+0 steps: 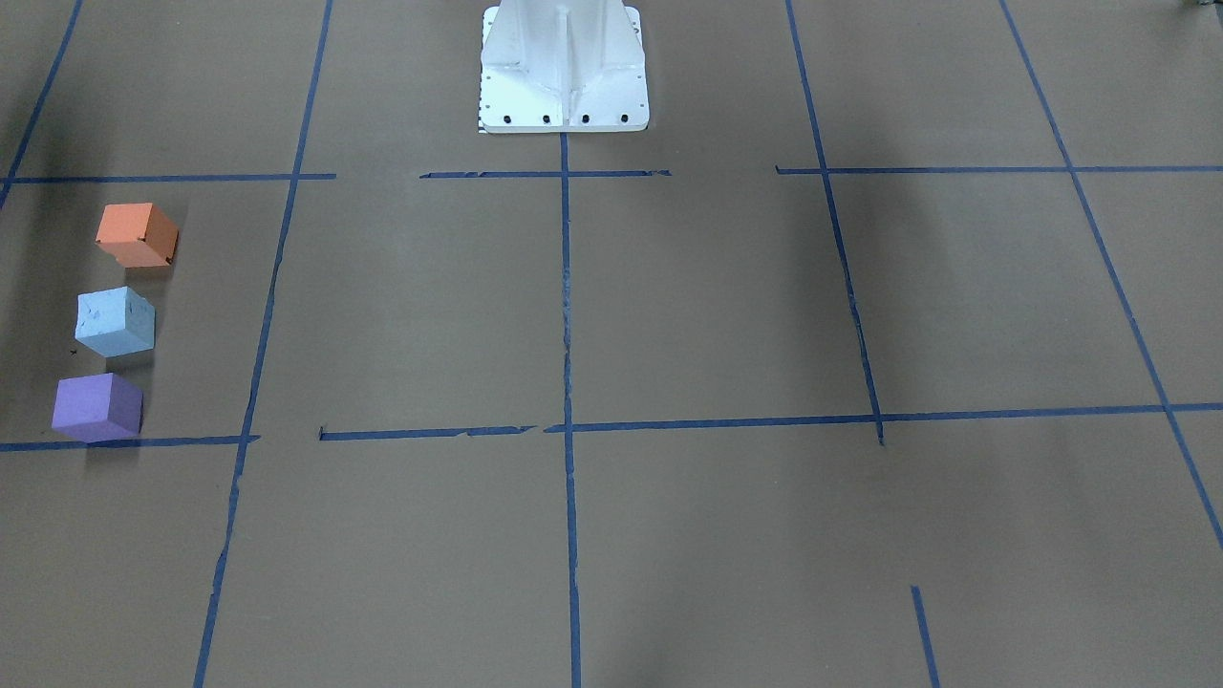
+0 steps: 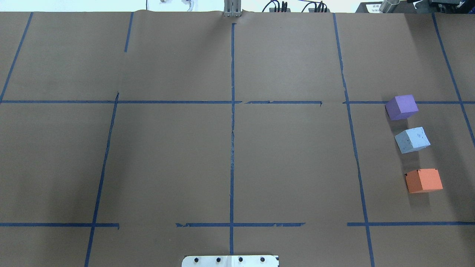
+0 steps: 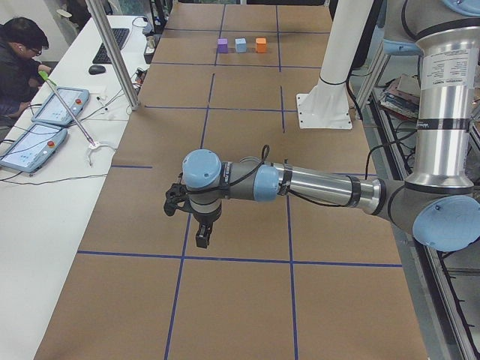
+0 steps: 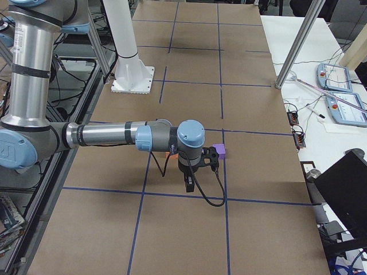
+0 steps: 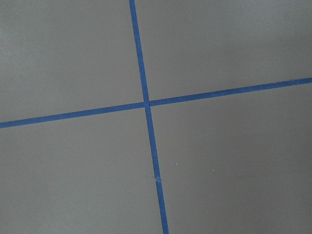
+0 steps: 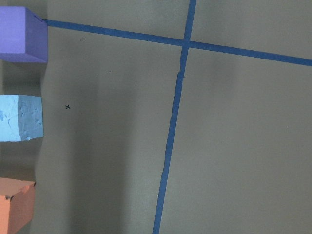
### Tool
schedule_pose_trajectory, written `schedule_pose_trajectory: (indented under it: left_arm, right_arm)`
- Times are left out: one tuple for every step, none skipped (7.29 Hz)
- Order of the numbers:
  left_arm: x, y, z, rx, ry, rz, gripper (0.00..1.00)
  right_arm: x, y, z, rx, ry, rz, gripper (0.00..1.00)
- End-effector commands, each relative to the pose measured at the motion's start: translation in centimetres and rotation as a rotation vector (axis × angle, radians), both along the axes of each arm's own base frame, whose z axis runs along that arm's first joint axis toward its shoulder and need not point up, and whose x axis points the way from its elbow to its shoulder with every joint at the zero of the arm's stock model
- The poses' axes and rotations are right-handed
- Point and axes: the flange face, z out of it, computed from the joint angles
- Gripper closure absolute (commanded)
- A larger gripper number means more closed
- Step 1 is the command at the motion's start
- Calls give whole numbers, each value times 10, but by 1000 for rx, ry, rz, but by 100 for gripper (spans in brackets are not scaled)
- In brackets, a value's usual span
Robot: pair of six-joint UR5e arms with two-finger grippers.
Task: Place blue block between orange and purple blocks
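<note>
The light blue block (image 2: 412,139) sits on the brown table in a row between the purple block (image 2: 401,106) and the orange block (image 2: 423,180), apart from both. The row also shows in the front view, with the blue block (image 1: 115,321) in the middle, and at the left edge of the right wrist view (image 6: 20,125). My right gripper (image 4: 188,183) hangs above the table beside the blocks. My left gripper (image 3: 202,236) hangs over the table far from them. Both show only in side views, so I cannot tell whether they are open or shut.
Blue tape lines (image 2: 232,129) divide the table into squares. The white robot base (image 1: 564,67) stands at the table's robot-side edge. An operator (image 3: 19,60) sits at a side table with tablets (image 3: 34,146), and a metal pole (image 3: 112,52) stands beside it.
</note>
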Motion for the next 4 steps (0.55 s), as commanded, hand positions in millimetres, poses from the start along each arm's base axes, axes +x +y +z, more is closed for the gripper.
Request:
schedule_pose_trajectory:
  left_arm:
    - [1, 7, 8, -7, -4, -1, 0]
    - [1, 11, 10, -10, -5, 1, 0]
    - [3, 14, 15, -19, -4, 8, 0]
    - [3, 14, 15, -18, -4, 8, 0]
  right_arm:
    - [0, 0, -1, 7, -3, 0, 0]
    - [0, -1, 0, 34, -4, 0, 0]
    - [0, -1, -1, 38, -4, 0, 0]
    - [0, -2, -2, 41, -5, 1, 0]
